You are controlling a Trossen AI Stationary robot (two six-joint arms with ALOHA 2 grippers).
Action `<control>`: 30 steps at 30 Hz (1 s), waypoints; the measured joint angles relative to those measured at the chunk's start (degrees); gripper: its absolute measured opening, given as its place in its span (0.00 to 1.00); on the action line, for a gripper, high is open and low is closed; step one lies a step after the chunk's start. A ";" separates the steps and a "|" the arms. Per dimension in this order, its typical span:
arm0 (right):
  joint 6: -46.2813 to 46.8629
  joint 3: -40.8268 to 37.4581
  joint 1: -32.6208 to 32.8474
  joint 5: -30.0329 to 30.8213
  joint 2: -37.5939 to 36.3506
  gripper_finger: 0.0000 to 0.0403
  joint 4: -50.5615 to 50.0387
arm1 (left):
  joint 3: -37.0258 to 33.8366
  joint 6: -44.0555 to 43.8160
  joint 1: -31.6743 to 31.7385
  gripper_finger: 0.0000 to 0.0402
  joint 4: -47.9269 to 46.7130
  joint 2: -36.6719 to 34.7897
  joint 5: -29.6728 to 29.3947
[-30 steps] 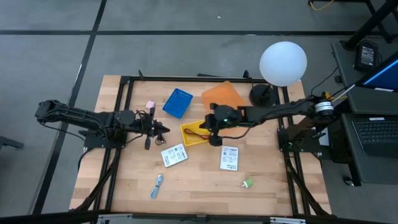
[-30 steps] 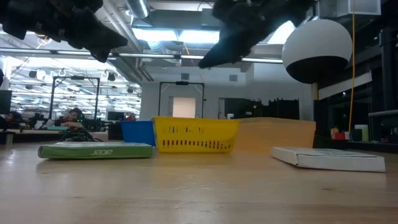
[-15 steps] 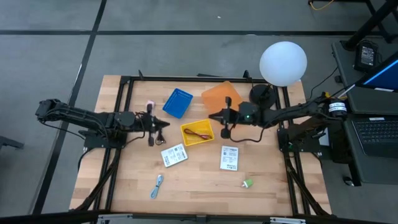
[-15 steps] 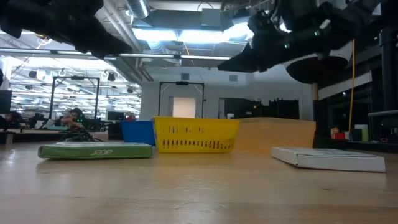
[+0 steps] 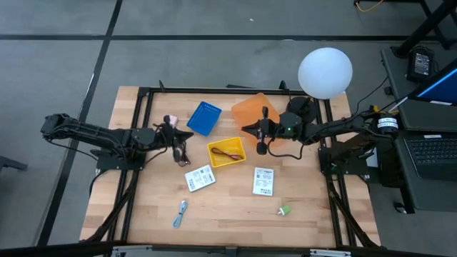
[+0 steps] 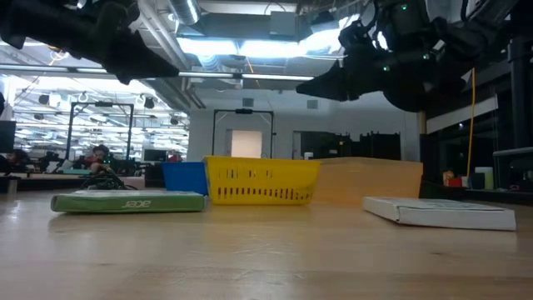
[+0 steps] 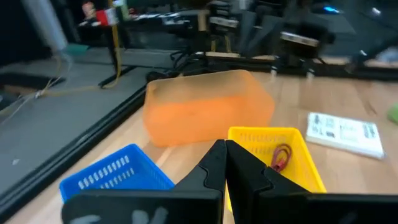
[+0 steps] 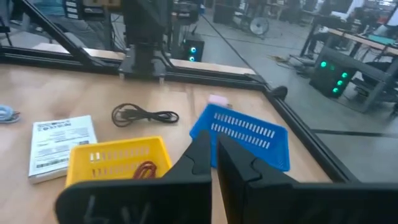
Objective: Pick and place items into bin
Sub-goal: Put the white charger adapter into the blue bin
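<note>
My left gripper (image 5: 186, 150) hovers shut and empty above the table, just left of the yellow bin (image 5: 214, 161). My right gripper (image 5: 245, 130) is shut and empty too, held above the table between the yellow bin and the orange bin (image 5: 255, 109). The dark-red cord (image 5: 228, 153) lies inside the yellow bin. Two white packets (image 5: 200, 178) (image 5: 263, 181) lie flat near the table's middle. A black cord (image 8: 144, 115) and a pink block (image 5: 171, 119) lie by the left arm. The green piece (image 5: 285, 210) and the blue-silver piece (image 5: 180, 213) lie toward the near edge.
A blue bin (image 5: 204, 118) stands at the far side, left of the orange bin. A white globe lamp (image 5: 325, 72) on a black base stands at the far right corner. Bare wood stretches along the near edge. Black frame rails run along both table sides.
My right gripper has drawn back from over the yellow bin toward the table's far right, tipping up from a downward slant to nearly level, and stays shut. The dark-red cord lies in the bin. My left gripper has swung its fingers round in place.
</note>
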 joint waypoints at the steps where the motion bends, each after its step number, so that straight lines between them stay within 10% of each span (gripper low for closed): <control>1: 0.00 0.00 -0.16 0.00 0.01 0.02 -0.10 | 0.00 -1.21 0.01 0.01 -0.09 0.00 -0.67; 12: 0.30 0.00 -3.25 0.21 0.02 0.02 -0.55 | 11.75 -13.34 6.64 0.01 -23.18 2.69 -6.66; 30: -0.25 0.02 -5.53 0.16 0.04 0.02 -2.36 | 29.82 -22.43 27.18 0.01 -51.62 19.80 3.44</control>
